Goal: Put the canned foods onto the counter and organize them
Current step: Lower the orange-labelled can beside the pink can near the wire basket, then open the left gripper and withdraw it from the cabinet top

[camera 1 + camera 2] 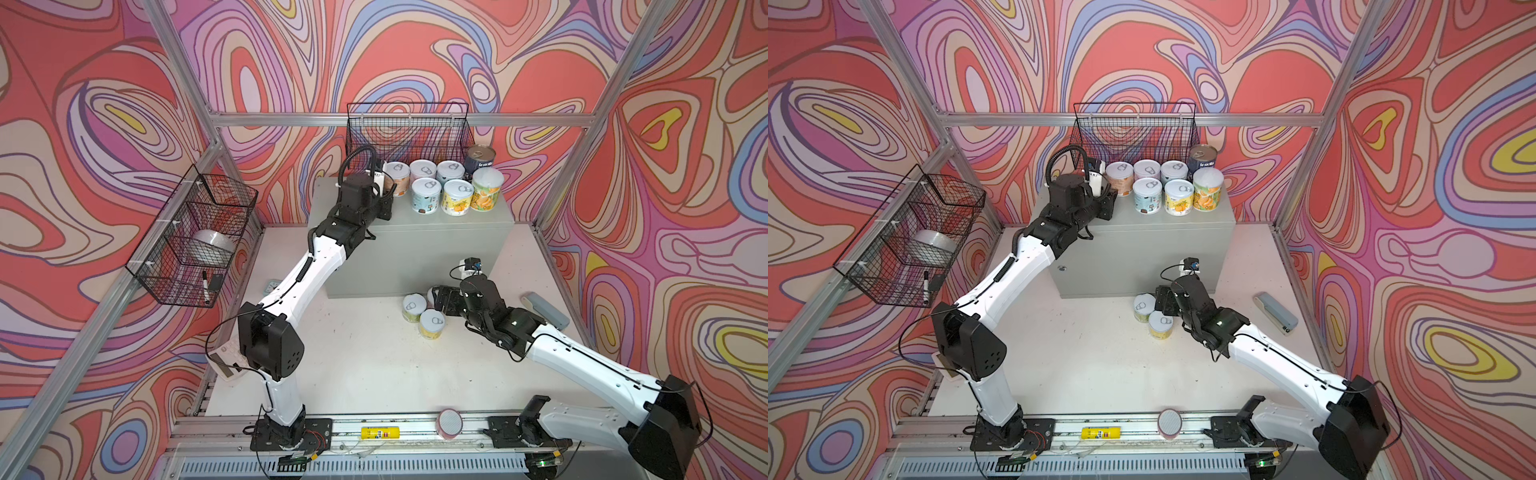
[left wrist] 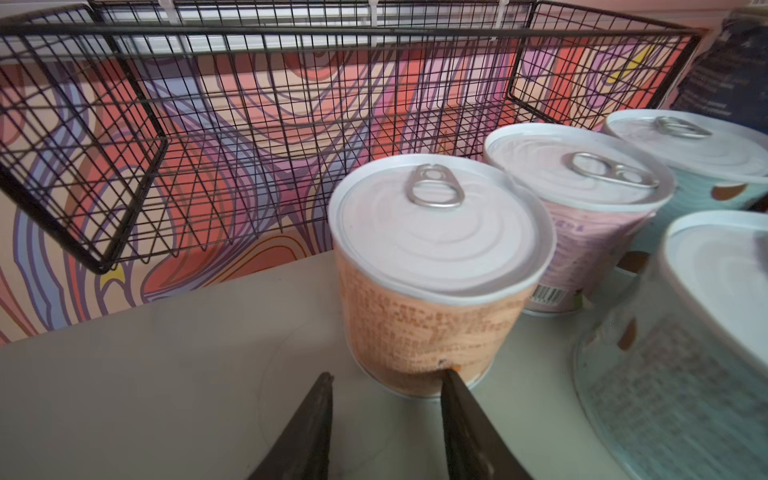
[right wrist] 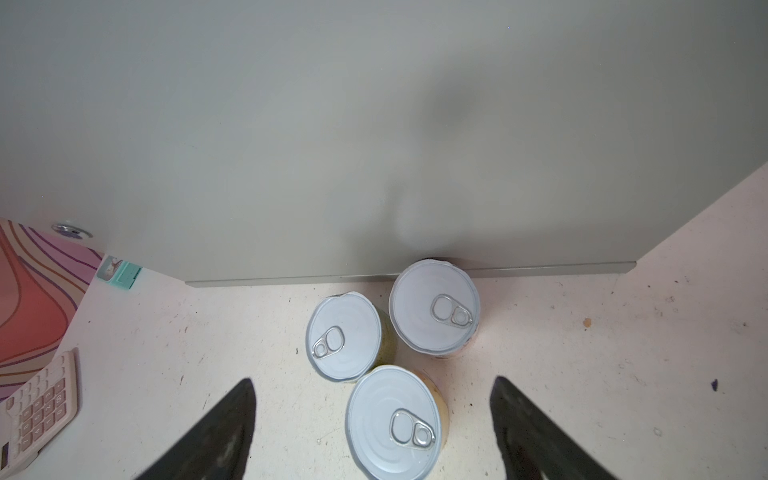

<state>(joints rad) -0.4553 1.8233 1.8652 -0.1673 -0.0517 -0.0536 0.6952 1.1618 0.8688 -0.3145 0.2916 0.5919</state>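
- In both top views, seven cans [image 1: 426,193] stand on the counter [image 1: 415,237] [image 1: 1142,245]; the dark-blue can [image 1: 480,160] reads roughly "la sicilia".
- Left wrist: the left gripper [image 2: 388,376] is narrowly parted and empty, one fingertip [image 2: 453,382] at the peach can [image 2: 432,291], whose print is blurred.
- Right wrist: the right gripper [image 3: 372,379] is spread wide and empty above three plain-lidded cans [image 3: 395,424] on the tabletop [image 3: 623,374].

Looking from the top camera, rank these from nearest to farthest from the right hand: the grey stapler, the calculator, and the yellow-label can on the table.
1. The yellow-label can: on the table, just beside the right hand.
2. The grey stapler: out on the table's right side.
3. The calculator: at the far left table edge.
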